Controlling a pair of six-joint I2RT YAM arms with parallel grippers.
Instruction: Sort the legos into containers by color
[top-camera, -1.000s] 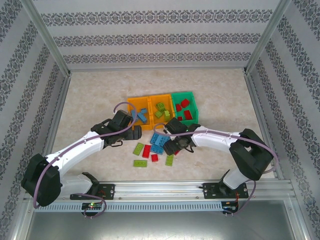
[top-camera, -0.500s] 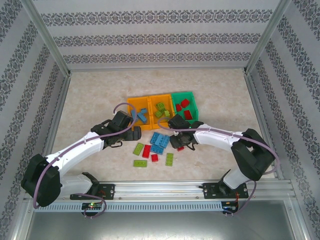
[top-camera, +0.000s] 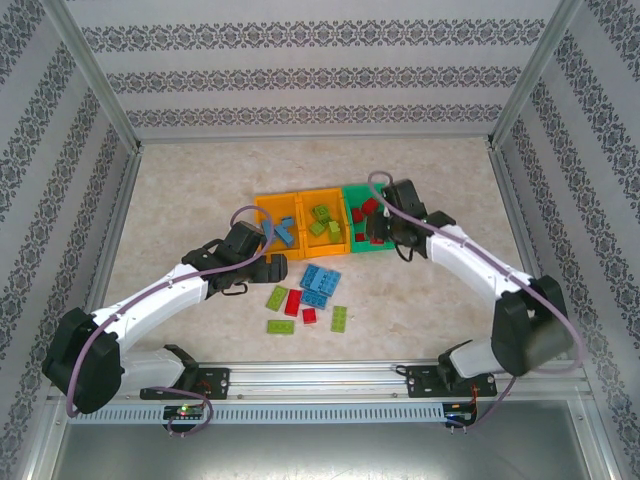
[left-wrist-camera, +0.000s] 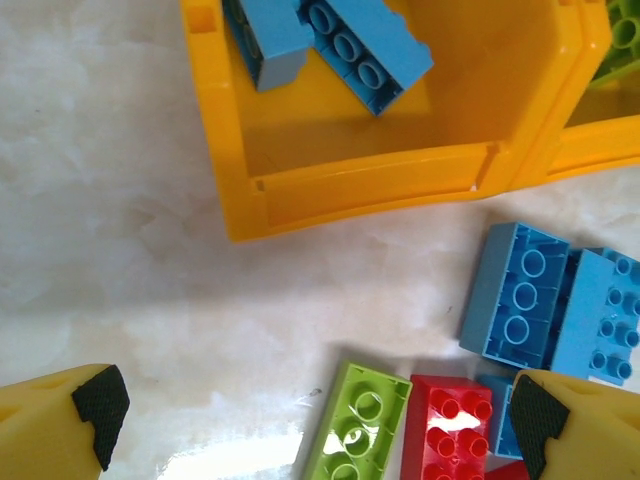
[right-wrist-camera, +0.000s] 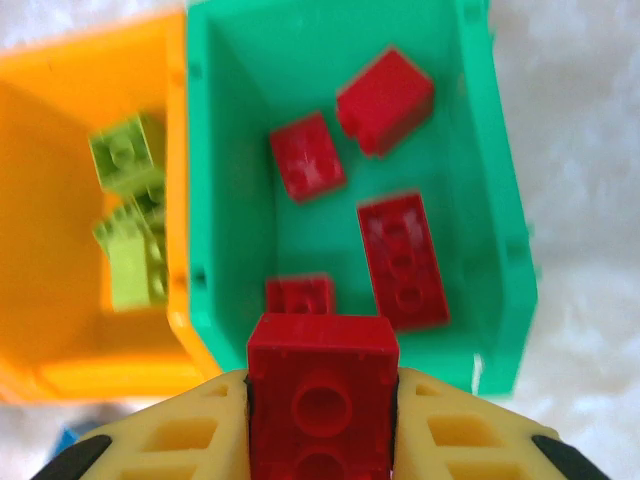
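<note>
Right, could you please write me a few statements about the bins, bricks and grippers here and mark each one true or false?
1. The right gripper is shut on a red brick. True.
2. The green bin holds yellow bricks. False: it holds red bricks.
3. The left gripper is open and holds nothing. True.
4. The left orange bin is empty. False: two blue bricks lie in it.
5. All bricks are off the table. False: loose bricks in blue, red and lime lie on it.
</note>
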